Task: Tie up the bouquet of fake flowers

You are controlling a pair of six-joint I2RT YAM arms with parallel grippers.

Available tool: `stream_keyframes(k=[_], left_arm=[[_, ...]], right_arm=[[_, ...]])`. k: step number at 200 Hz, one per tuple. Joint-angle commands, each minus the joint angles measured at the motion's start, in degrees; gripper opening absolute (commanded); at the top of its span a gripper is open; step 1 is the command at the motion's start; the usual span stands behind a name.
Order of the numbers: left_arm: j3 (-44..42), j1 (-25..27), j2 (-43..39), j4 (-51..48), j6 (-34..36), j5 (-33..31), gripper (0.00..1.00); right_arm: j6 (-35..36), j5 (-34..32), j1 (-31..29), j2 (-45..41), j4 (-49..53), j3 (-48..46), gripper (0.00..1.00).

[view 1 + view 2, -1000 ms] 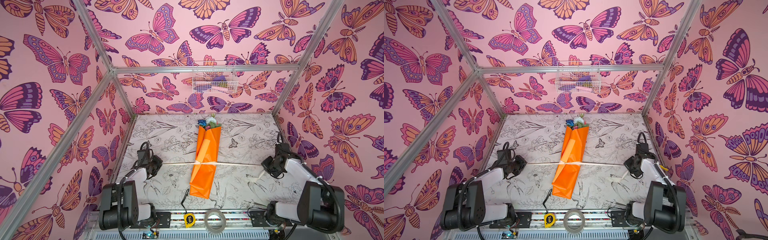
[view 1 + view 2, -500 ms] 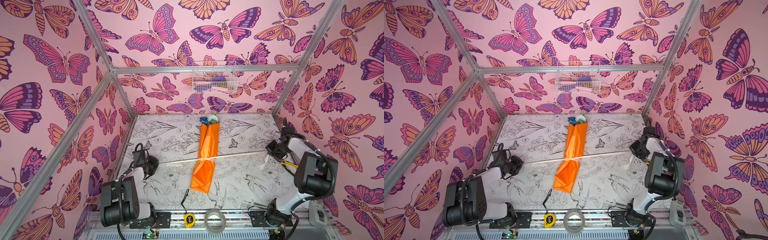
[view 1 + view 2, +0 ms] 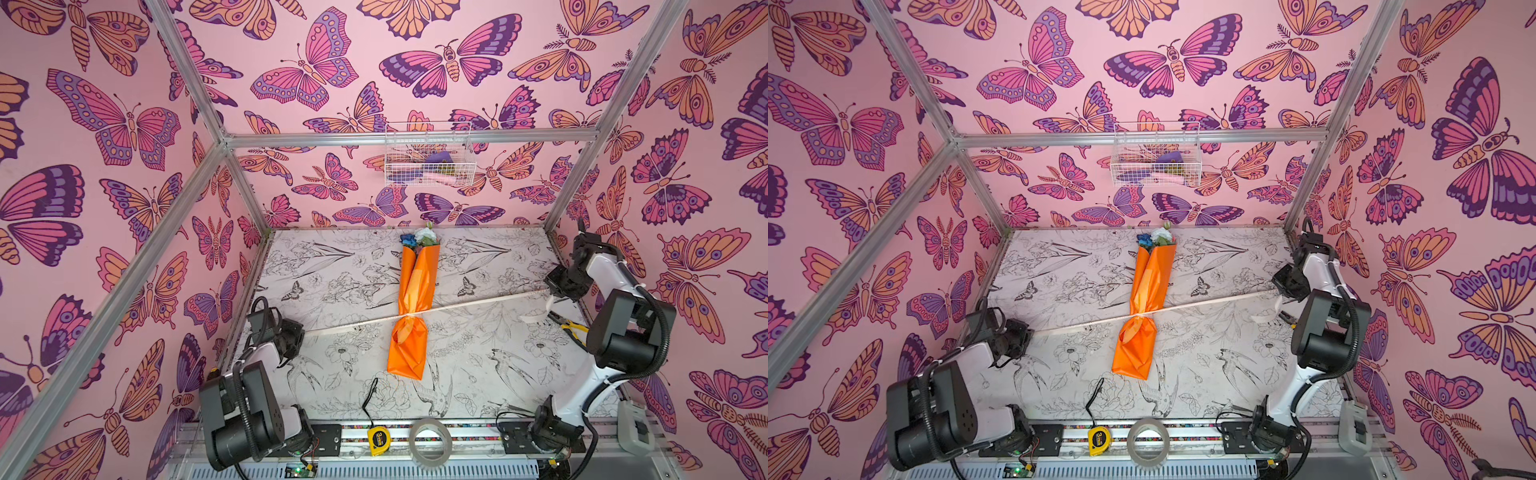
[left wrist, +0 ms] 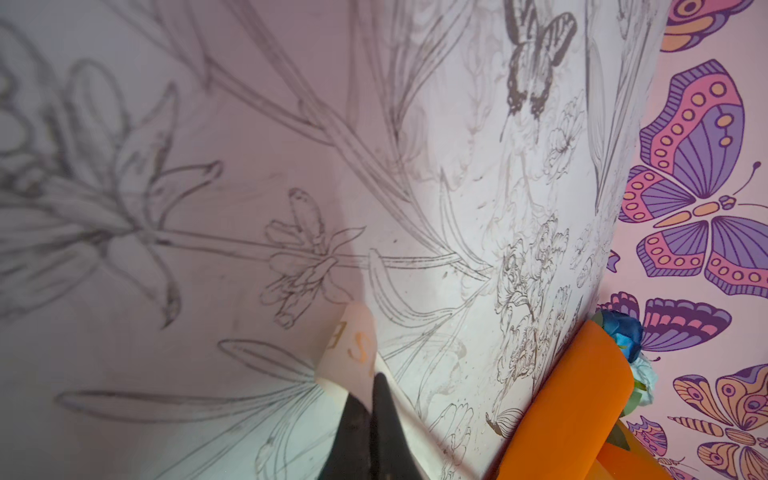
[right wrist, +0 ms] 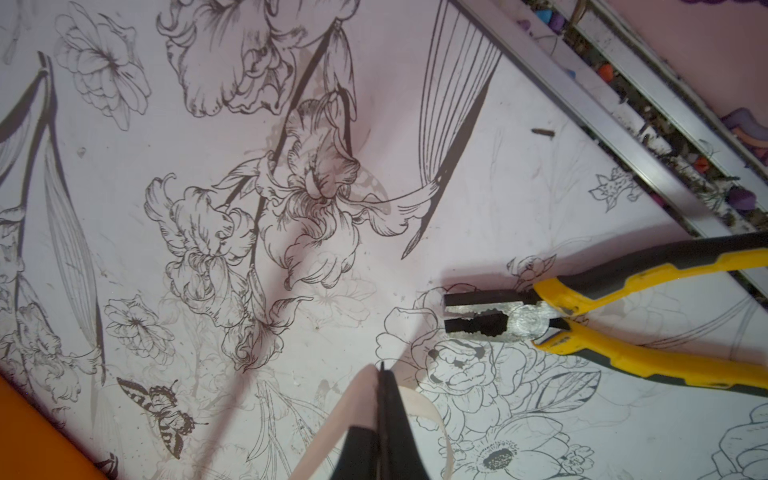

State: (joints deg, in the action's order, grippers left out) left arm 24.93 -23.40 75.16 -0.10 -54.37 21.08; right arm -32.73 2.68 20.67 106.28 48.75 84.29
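L claw (image 4: pixel 371 388) & R claw (image 5: pixel 380 376) each clamped shut on cream ribbon (image 3: pixel 478 304) ends, ribbon taut across bouquet (image 3: pixel 415 286) waist (prob. knotted); pliers (image 5: pixel 532 322) on tabletop (image 3: pixel 332 266) nr R.

Bright even light, blurred wrist-view edges

Lab test cell (aluminium frame (image 3: pixel 311 139))

1. The worktop (image 3: pixel 332 270) is covered with a white sheet printed with black line drawings of flowers, birds and butterflies.
2. The bouquet of fake flowers (image 3: pixel 415 286), wrapped in orange paper, is laid lengthwise along the middle, blooms toward the back wall.
3. Yellow-handled pliers (image 5: pixel 528 322) are laid near the right edge.
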Motion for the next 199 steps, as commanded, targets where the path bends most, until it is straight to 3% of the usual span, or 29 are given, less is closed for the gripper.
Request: stream_keyframes(k=[1, 63, 88, 135, 159, 177, 199], left_arm=[[-1.1, -5.76, -1.59, 0.57, 0.35, -15.72, 0.0], [-1.76, -9.56, -5.64, -2.2, 0.49, -20.16, 0.0], [-1.08, -9.87, -5.57, -2.08, 2.07, -17.06, 0.0], [0.16, 0.66, -4.93, 0.55, 1.83, -9.58, 0.0], [1.08, 5.03, -5.52, 0.98, 2.14, -5.16, 0.25], [1.69, 6.94, -6.99, 0.92, 2.85, -2.61, 0.52], [2.63, 8.85, -10.16, -1.2, 3.98, -1.82, 0.74]], right_arm=[[0.08, -14.05, 7.13, 1.09, -5.77, 4.25, 0.0], [0.65, -13.26, 11.3, 0.54, -6.64, 3.73, 0.0], [1.17, -10.17, 11.29, 0.73, -7.36, 3.83, 0.0], [1.16, -1.05, 5.38, 0.26, -13.9, -2.9, 0.0], [-1.36, 4.56, 3.48, -1.67, -18.65, -9.16, 0.0], [-2.5, 5.97, 2.14, -3.48, -20.86, -13.32, 0.2], [-2.52, 4.79, 0.37, -7.19, -20.96, -17.11, 0.44]])
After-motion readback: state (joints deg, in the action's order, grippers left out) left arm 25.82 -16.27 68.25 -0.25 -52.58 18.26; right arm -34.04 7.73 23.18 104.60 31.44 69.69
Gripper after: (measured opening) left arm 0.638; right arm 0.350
